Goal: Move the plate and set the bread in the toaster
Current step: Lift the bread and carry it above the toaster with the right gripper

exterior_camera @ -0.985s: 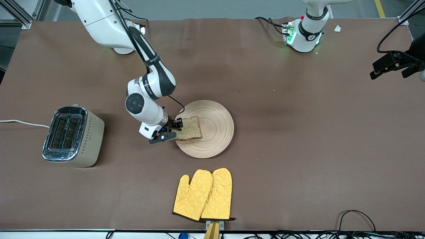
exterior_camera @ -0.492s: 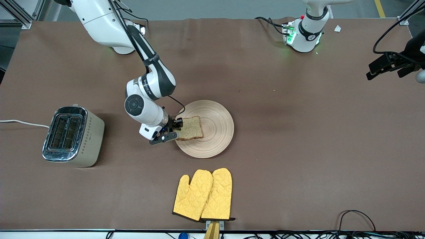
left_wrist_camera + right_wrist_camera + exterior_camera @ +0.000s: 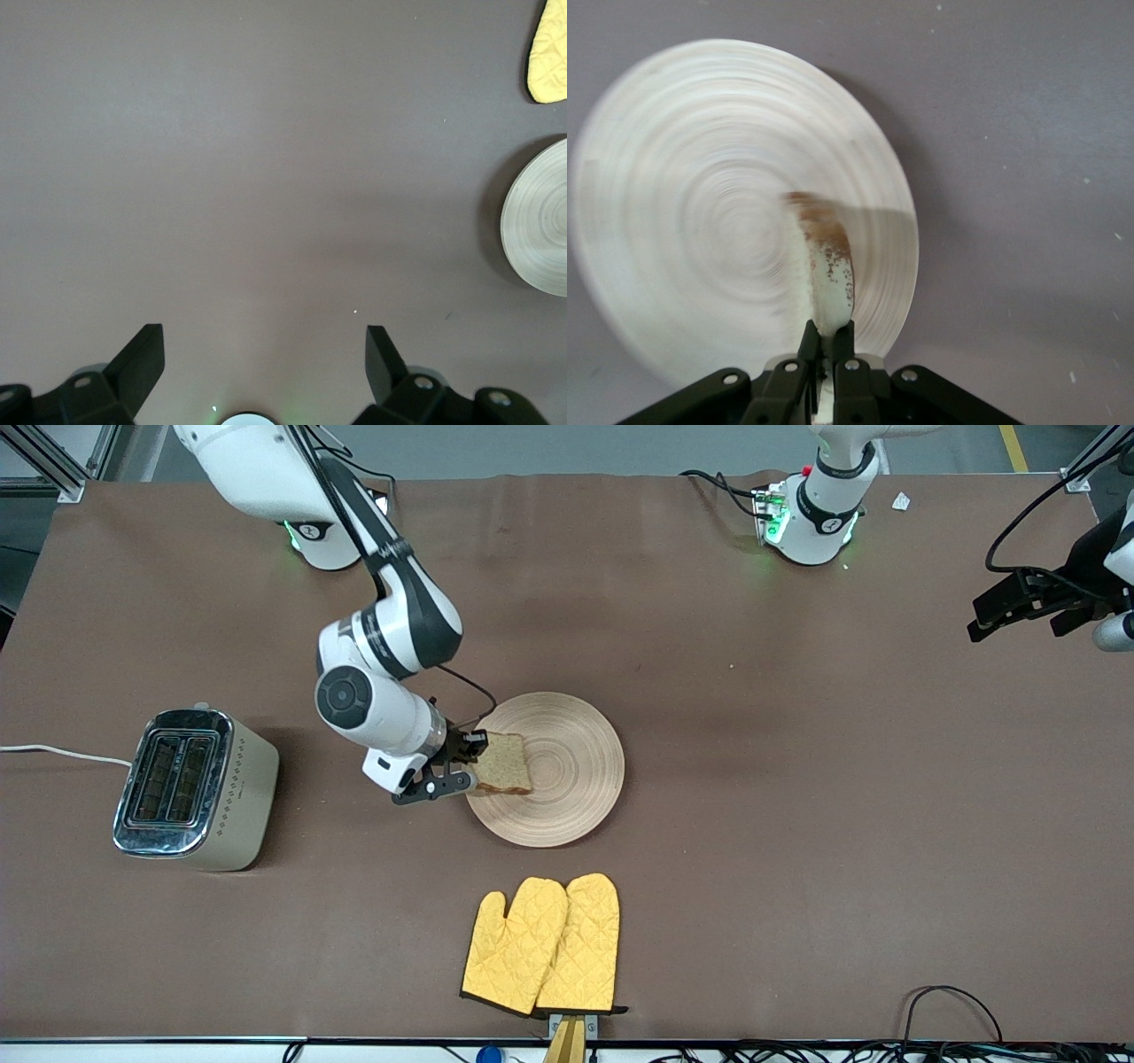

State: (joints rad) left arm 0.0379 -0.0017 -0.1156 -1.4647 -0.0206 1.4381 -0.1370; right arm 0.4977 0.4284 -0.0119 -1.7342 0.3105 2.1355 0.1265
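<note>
The round pale wooden plate (image 3: 558, 771) lies mid-table; it also shows in the right wrist view (image 3: 700, 212) and at the edge of the left wrist view (image 3: 540, 230). My right gripper (image 3: 461, 766) is shut on one edge of the brown bread slice (image 3: 503, 763), holding it lifted and tilted over the plate's edge toward the right arm's end. In the right wrist view the bread (image 3: 828, 274) stands edge-on between the fingers. The cream toaster (image 3: 190, 788) with chrome top stands toward the right arm's end. My left gripper (image 3: 1019, 607) is open and empty, up over the left arm's end of the table.
A pair of yellow oven mitts (image 3: 545, 943) lies nearer to the front camera than the plate. The toaster's white cord (image 3: 62, 755) runs off the table's end. Black cables (image 3: 948, 1001) lie at the front edge.
My right gripper has lifted the bread off the plate and tilted it, drawing it slightly toward the toaster. My left gripper has drifted a little toward the table's middle.
</note>
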